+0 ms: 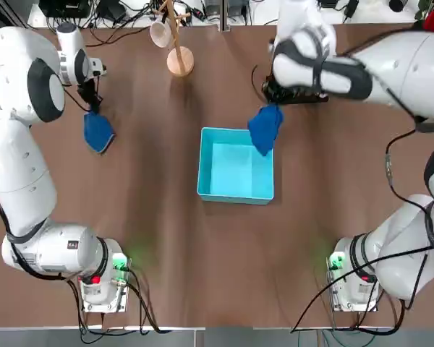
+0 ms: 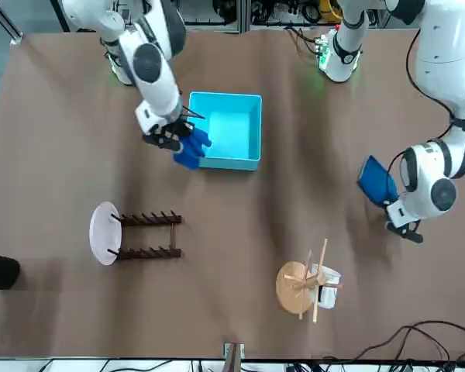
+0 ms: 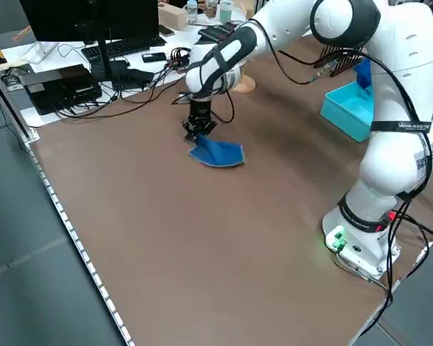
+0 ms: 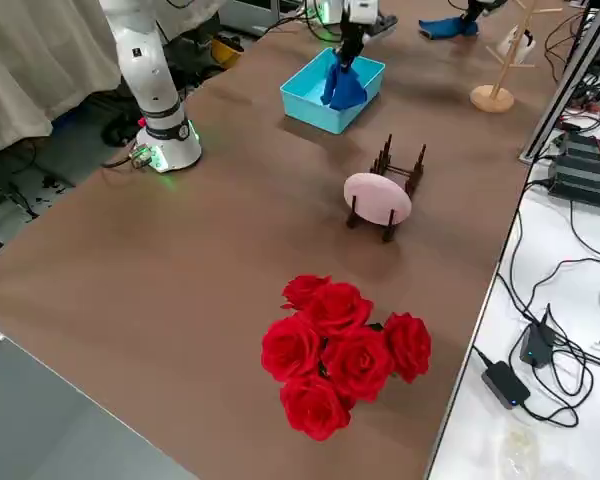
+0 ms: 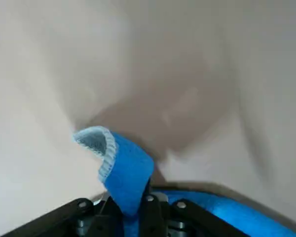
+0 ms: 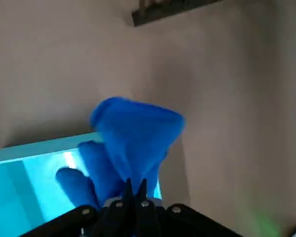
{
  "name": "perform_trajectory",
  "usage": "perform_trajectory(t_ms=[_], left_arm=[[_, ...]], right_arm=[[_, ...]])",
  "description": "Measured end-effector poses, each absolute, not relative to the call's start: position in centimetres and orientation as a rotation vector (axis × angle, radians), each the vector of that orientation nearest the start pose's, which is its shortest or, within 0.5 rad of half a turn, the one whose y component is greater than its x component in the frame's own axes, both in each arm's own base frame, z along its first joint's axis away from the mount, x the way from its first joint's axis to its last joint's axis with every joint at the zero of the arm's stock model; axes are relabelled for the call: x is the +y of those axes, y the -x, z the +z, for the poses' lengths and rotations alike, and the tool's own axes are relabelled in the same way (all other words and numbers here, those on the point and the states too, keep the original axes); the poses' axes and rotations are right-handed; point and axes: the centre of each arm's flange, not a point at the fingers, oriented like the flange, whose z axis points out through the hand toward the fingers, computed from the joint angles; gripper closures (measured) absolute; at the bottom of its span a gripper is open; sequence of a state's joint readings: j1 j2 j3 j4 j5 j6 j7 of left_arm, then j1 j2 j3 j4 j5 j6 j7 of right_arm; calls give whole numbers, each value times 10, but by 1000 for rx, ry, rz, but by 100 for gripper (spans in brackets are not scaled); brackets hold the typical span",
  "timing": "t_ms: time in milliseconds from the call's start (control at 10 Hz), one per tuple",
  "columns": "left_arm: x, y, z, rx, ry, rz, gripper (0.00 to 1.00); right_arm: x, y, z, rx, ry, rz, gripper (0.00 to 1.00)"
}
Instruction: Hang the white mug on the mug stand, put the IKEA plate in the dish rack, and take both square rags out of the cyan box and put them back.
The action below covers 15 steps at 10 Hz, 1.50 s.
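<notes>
Roses (image 4: 340,355) (right side and top views).

Dark blue rags (image 1: 265,127), cyan box (image 1: 235,194), red roses (image 4: 342,352)

Robotics lab, two arms working at one table

Two white arms (image 1: 22,166) are standing bolted near the brown table's (image 1: 166,253) front corners, cables (image 3: 130,101) are trailing past its far edge beside a monitor (image 3: 86,21) and electronics (image 3: 54,83), and a power adapter (image 4: 505,380) is lying alongside.
</notes>
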<state>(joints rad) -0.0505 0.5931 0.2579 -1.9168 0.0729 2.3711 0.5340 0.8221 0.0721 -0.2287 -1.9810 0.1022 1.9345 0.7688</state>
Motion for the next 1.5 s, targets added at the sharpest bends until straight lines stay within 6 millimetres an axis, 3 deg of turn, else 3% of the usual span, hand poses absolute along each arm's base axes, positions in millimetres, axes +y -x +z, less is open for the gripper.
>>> perform_trajectory(t_ms=[200,400,600,800,900,1100,1300,1500], left_arm=[[132,-598,189,725,2912,284,92],[141,-597,217,766,2916,277,92],[129,-594,270,774,2946,294,93],[101,-587,330,784,2978,291,93],[78,-582,355,769,2995,292,93],[21,-571,393,738,3010,278,93],[-54,-555,423,713,3006,239,93],[-139,-533,438,714,2997,197,93]], right_arm=[[278,-484,438,298,3121,230,98],[227,-506,432,252,3124,257,98],[174,-521,421,175,3139,271,98],[127,-529,395,113,3137,239,98],[112,-526,372,105,3141,206,98],[100,-513,335,101,3147,174,98],[78,-512,323,50,3143,148,98],[8,-518,323,-22,3130,127,98]])
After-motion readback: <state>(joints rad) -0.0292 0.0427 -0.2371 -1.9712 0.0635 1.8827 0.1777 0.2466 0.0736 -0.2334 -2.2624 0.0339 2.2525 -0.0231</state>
